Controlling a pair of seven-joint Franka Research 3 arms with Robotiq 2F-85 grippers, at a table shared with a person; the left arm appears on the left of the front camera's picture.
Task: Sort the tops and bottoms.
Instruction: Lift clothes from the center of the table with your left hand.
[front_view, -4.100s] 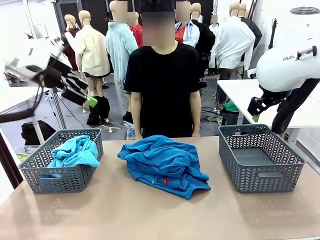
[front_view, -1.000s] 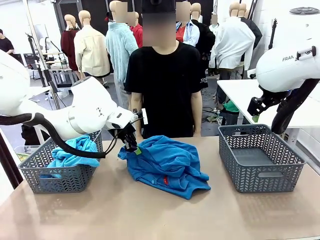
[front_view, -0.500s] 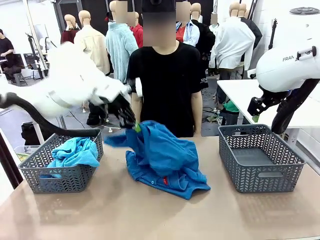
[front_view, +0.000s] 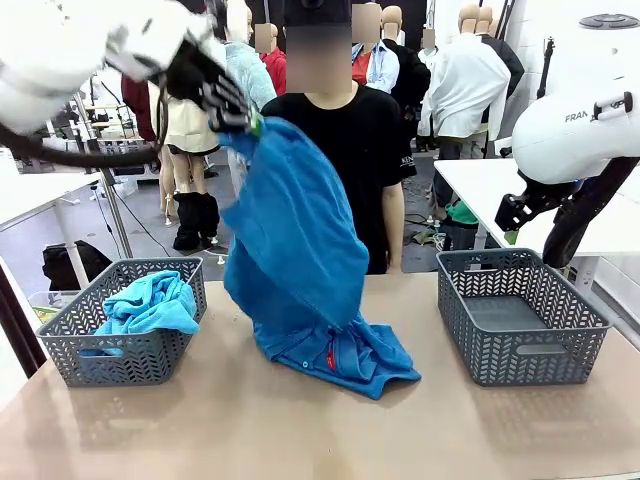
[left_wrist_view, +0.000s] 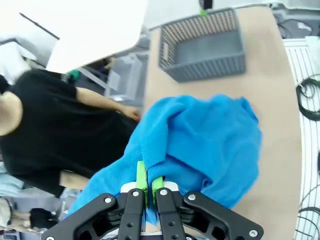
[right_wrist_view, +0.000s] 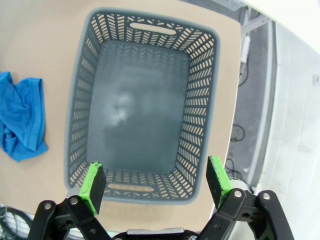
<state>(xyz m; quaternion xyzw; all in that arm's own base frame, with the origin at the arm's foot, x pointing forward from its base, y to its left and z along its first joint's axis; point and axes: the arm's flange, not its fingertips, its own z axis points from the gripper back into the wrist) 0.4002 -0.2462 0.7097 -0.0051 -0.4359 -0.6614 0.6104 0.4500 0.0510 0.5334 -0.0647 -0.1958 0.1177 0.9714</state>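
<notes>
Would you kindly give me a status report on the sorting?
Left gripper shut on blue garment, held high, lower end on table. Right gripper open above right basket. Nothing in the way.

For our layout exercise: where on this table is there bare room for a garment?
Bare table along the near edge, and between the blue garment and the right basket, itself empty. Crowded: the middle, garment hanging from the left gripper; left basket part-filled.

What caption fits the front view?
Left gripper holds a blue top high above the table, in front of a person.

Tops (front_view: 300, 260) between left basket (front_view: 120, 362), right basket (front_view: 520, 352)
</notes>
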